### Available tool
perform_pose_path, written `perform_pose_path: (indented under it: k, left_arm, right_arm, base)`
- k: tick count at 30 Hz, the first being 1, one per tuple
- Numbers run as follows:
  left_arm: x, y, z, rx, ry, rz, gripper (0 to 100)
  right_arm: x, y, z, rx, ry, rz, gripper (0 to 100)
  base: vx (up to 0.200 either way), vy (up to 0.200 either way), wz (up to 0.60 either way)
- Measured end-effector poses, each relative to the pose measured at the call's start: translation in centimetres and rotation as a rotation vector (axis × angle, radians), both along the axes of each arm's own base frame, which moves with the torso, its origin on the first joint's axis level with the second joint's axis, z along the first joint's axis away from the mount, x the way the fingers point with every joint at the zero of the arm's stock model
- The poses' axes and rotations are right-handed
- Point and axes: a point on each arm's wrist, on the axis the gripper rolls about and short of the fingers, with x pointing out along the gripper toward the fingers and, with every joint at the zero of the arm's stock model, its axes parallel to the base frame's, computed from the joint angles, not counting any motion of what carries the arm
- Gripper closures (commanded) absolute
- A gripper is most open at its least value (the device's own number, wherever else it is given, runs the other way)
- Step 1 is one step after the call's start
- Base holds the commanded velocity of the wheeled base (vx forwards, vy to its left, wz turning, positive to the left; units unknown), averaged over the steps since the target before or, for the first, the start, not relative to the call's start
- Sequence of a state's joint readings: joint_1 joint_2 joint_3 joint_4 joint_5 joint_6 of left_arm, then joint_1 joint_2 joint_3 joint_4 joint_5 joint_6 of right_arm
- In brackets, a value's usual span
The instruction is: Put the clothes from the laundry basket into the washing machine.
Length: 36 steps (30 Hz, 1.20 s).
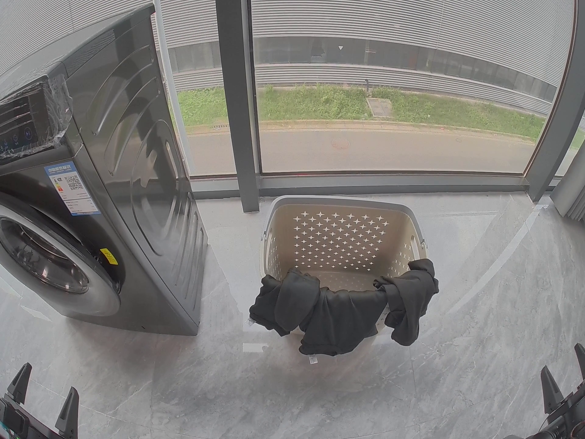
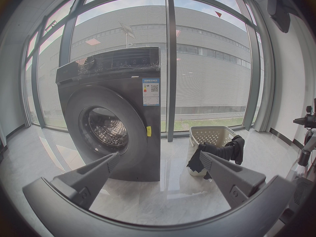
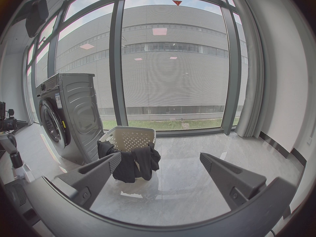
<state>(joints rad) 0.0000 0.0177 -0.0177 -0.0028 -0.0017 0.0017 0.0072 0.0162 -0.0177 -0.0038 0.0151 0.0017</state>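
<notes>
Flanking laundry basket [image 1: 341, 234] — washing machine [image 1: 140, 172] beside, window [image 1: 390, 62] behind

No print was legible. The washing machine [image 1: 122, 172] front carried a blue-and-white label [image 1: 72, 188] with a QR code, lettering too small to read. A yellow sticker [image 1: 109, 256] sat below it, also unreadable. The control panel [image 1: 24, 123] showed faint icons under plastic film. A red triangle mark [image 3: 177, 2] showed high on the window pane.

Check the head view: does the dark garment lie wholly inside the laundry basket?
No, the dark garment is draped over the near rim of the laundry basket, with much of it hanging outside.
</notes>
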Motion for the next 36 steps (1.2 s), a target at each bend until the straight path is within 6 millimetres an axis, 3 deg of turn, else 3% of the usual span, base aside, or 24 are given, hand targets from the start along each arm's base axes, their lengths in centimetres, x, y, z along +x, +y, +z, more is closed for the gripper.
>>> perform_pose_path:
  k: [7, 16, 30, 36]
  left_arm:
    - [0.00, 0.00, 0.00, 0.000, 0.000, 0.000, 0]
    - [0.00, 0.01, 0.00, -0.002, 0.000, 0.003, 0]
    - [0.00, 0.00, 0.00, -0.002, 0.000, 0.002, 0]
    - [0.00, 0.00, 0.00, -0.002, 0.000, 0.002, 0]
  right_arm:
    - [0.00, 0.00, 0.00, 0.000, 0.000, 0.000, 0]
    - [0.00, 0.00, 0.00, 0.000, 0.000, 0.000, 0]
    - [0.00, 0.00, 0.00, 0.000, 0.000, 0.000, 0]
    - [0.00, 0.00, 0.00, 0.000, 0.000, 0.000, 0]
  base:
    - [0.000, 0.000, 0.00]
    - [0.000, -0.200, 0.00]
    - [0.000, 0.000, 0.00]
    - [0.200, 0.000, 0.00]
